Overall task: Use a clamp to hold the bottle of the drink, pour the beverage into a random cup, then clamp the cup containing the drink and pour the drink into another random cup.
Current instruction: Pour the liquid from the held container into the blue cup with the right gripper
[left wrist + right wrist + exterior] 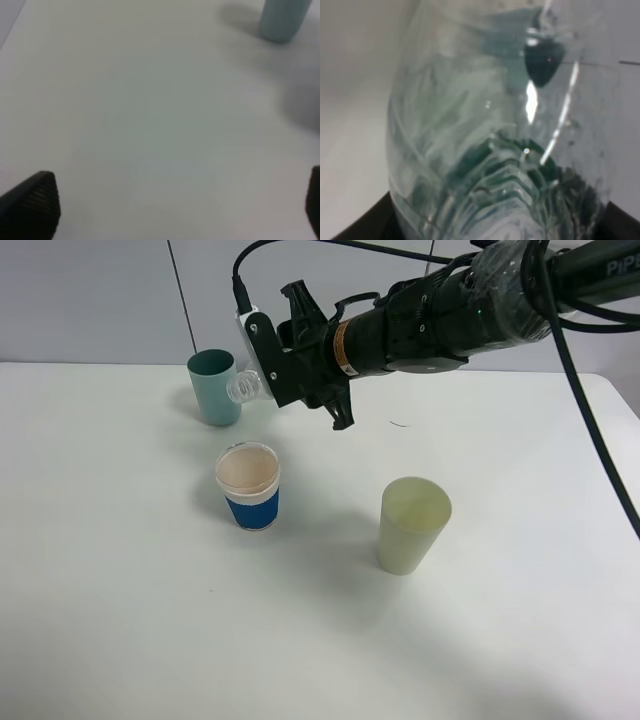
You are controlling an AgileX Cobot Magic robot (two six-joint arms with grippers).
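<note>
My right gripper (pixel 285 365) is shut on the bottle, holding it tipped on its side above the table. The bottle's clear ribbed neck (pixel 243 389) sticks out leftward, beside the teal cup (pixel 214 387) and up behind the blue-sleeved cup (pixel 249 485). In the right wrist view the clear bottle (pixel 495 130) fills the frame. I cannot make out the beverage in the bottle or in the blue-sleeved cup. In the left wrist view my left gripper (pixel 180 205) is open over bare table, with one black fingertip (pixel 32 207) at each side. The teal cup (pixel 282 20) stands well ahead of it.
A pale yellow-green cup (pixel 412 525) stands upright to the right of the blue-sleeved cup. The white table (pixel 150 620) spreads wide at the front and left. The right arm (pixel 450 310) reaches in from the upper right. The left arm is outside the exterior high view.
</note>
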